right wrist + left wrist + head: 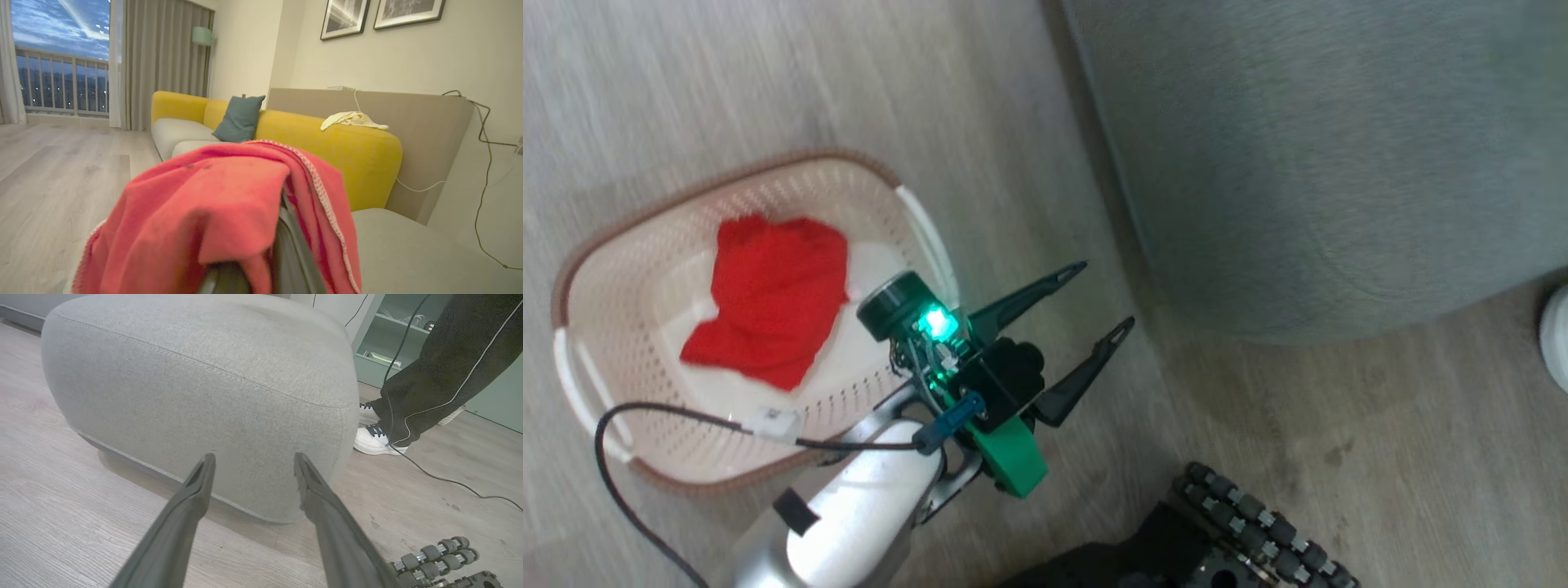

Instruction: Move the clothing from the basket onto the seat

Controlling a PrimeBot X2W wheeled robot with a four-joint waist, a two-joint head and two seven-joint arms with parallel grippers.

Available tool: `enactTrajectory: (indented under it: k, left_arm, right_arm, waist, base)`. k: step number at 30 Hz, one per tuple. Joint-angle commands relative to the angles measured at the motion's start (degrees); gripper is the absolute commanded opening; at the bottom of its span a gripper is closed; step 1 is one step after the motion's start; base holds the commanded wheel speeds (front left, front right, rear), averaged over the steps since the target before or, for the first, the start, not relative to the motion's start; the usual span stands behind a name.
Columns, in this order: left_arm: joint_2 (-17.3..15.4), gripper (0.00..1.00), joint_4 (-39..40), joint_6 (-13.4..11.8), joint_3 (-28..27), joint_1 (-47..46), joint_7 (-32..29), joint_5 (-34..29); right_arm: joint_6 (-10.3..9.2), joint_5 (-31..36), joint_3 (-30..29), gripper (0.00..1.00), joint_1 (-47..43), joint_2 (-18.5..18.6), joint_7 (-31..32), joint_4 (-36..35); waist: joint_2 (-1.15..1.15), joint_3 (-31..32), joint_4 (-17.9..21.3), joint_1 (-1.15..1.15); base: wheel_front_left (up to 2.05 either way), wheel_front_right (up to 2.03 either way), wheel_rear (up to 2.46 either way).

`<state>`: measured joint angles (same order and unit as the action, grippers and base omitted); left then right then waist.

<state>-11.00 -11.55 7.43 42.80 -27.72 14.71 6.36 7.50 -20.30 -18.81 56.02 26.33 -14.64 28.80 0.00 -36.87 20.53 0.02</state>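
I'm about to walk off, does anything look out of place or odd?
A red garment is draped over the shut right tool, covering it instead of hanging below. A black cable trails across the floor beside a person's shoe.

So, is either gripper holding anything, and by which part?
The right gripper is shut on a red fabric garment draped over it; folds hide the exact spot. The left gripper is open and empty.

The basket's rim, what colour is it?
Brown. The basket shows its rim best in the head view.
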Motion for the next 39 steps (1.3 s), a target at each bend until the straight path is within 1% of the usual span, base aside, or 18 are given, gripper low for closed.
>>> enactTrajectory:
  k: [1, 5, 11, 18, 24, 25, 26, 27, 33, 39]
  left_arm:
    - [0.00, 1.00, 2.14, 0.05, -0.80, -0.32, 0.29, -0.55]
    - [0.15, 1.00, 2.25, 0.05, 0.24, -1.19, 0.29, -0.84]
    - [0.31, 1.00, 2.37, 0.05, 0.70, -1.66, 0.29, -1.30]
    - [0.63, 1.00, 2.39, 0.05, 0.43, -2.43, 0.29, -1.64]
    - [1.12, 1.00, 2.36, 0.05, 0.03, -2.67, 0.29, -1.72]
    - [1.16, 1.00, 2.33, 0.05, -0.03, -2.66, 0.29, -1.74]
    - [1.21, 1.00, 2.32, 0.05, -0.11, -2.65, 0.29, -1.76]
    - [1.28, 1.00, 2.29, 0.05, -0.21, -2.63, 0.29, -1.76]
    - [2.16, 1.00, 2.04, 0.05, -0.10, -2.63, 0.29, -1.57]
    - [3.44, 1.00, 2.06, 0.05, 0.18, -2.47, 0.29, -0.83]
  right_arm:
    - [-0.01, 0.06, 0.04, 0.00, 0.28, 2.28, -0.36, -0.99]
    - [-0.01, 1.57, 0.19, 0.00, 3.95, 3.95, -0.36, 8.23]
    - [-0.01, 3.59, 3.35, 0.00, 8.30, 4.81, -0.36, 19.74]
    - [-0.01, 4.47, 6.86, 0.00, 11.48, 4.21, -0.36, 30.22]
    - [-0.01, 3.27, 9.90, 0.00, 12.67, 3.61, -0.36, 35.09]
    - [-0.01, 2.89, 10.27, 0.22, 12.82, 3.56, -0.36, 35.52]
    - [-0.01, 2.59, 10.68, 0.62, 12.91, 3.63, -0.36, 35.73]
    - [-0.01, 2.31, 11.09, 1.00, 12.95, 3.77, -0.36, 35.91]
    - [-0.01, 0.52, 13.25, 1.00, 12.27, 4.63, -0.36, 35.66]
    - [-0.01, -1.14, 17.14, 1.00, 8.28, 4.66, -0.36, 32.76]
  waist:
    - [0.00, -2.12, -2.14, -0.02]
    - [0.00, -3.90, -4.06, -0.02]
    - [0.00, -5.90, -5.82, -0.02]
    - [0.00, -7.10, -7.00, -0.02]
    - [0.00, -7.15, -7.33, -0.02]
    - [0.00, -7.07, -7.28, -0.02]
    - [0.00, -6.98, -7.22, -0.02]
    - [0.00, -6.83, -7.14, -0.02]
    - [0.00, -5.02, -6.80, -0.02]
    - [0.00, -0.57, -6.94, -0.02]
  base:
    - [0.00, 0.00, 0.00]
    - [0.00, 0.00, 0.00]
    - [0.00, 0.00, 0.00]
    - [0.00, 0.00, 0.00]
    - [0.00, 0.00, 0.00]
    - [0.00, 0.00, 0.00]
    - [0.00, 0.00, 0.00]
    - [0.00, 0.00, 0.00]
    - [0.00, 0.00, 0.00]
    - [0.00, 0.00, 0.00]
